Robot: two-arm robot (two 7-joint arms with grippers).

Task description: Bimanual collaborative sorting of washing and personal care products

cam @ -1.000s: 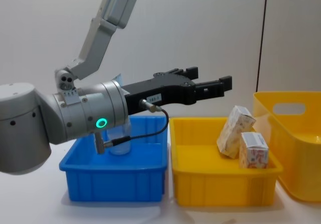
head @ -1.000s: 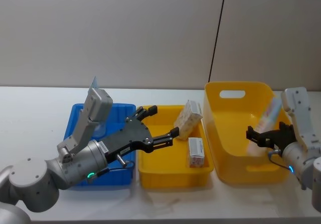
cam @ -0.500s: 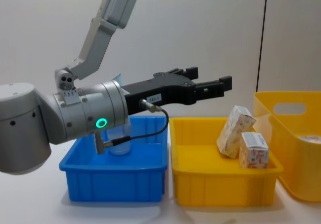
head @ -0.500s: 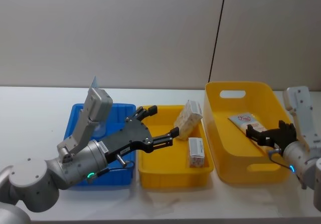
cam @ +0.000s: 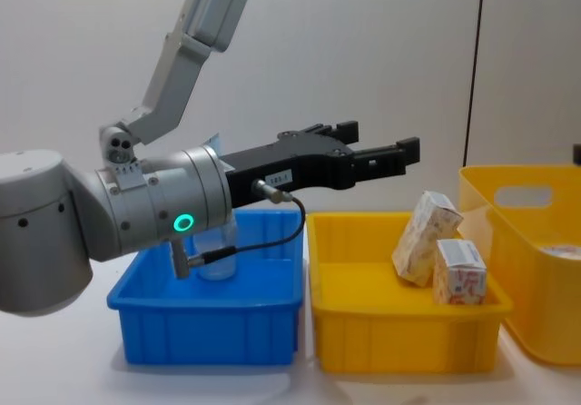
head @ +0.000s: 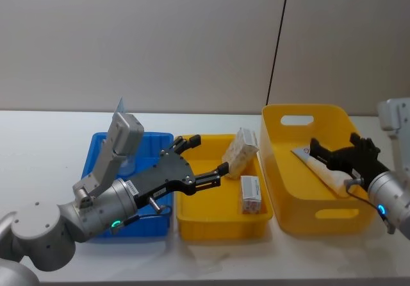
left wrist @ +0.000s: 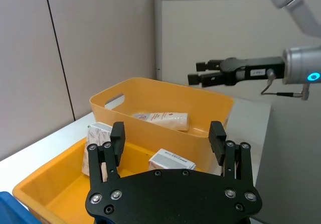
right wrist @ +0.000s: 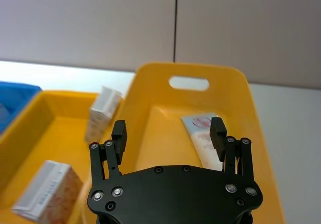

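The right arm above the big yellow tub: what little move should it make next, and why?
Probably lift the right gripper up and back, clear of the large yellow tub. Its jaws stand open and empty, and the white tube with the red logo lies flat on the tub's floor, apart from them, so it seems done there.

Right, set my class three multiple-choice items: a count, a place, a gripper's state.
1. How many small white cartons are in the shallow yellow plastic tray? A one; B two; C four.
2. The white squeeze tube with the red logo lies in: A blue plastic bin; B shallow tray; C deep yellow plastic bin.
3. The right gripper is: A open, empty; B shut on tube; C shut on carton.
Key: B, one behind, one in front; C, it lies inside that bin; A, jaws apart, nothing between.
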